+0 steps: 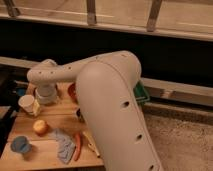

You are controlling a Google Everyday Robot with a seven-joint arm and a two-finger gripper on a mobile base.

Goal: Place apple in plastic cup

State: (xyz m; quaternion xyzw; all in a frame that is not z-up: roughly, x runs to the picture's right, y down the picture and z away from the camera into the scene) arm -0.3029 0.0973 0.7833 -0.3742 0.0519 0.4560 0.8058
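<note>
Small round yellow-orange apple (40,126): loose on my wooden desk (57,119), between the tall cream-white cup (27,103) and the short light-blue plastic cup (21,145). Tool (46,96): spread apart, empty, over the desk's rear beside the cream-white cup. Risks I foresee: the apple rolling from an off-centre pinch, or jamming on the similarly wide plastic cup rim.

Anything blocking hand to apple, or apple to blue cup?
Nothing visible. The hand hangs above the wooden board behind the round yellow-orange apple; the short light-blue plastic cup stands front-left of it, only bare wood between.
</note>
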